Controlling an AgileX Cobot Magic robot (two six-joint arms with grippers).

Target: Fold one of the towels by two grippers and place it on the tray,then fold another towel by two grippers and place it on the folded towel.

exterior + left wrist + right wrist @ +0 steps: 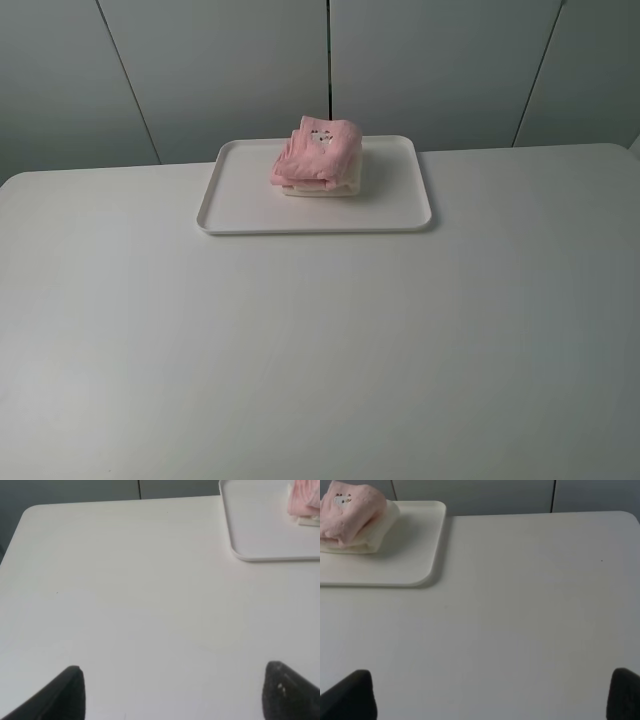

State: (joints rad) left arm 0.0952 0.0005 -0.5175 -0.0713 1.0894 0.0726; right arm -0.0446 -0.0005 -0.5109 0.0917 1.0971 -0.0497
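Towels sit stacked on the tray [404, 212], pink towel [318, 152] atop cream towel [322, 188], well apart from the left hand [172, 692] and right hand [492, 695], both spread wide, empty, above the surface [320, 340].

Pale pink towel [318, 152], small dark motif; cream-white towel [320, 187]; white tray [400, 195]; white table [320, 340].

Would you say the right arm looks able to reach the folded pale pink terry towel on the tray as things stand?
Probably yes. The folded pale pink terry towel lies on top of the cream-white towel in the flat white plastic tray; only bare table lies between it and the right gripper, whose jaws stand wide apart.
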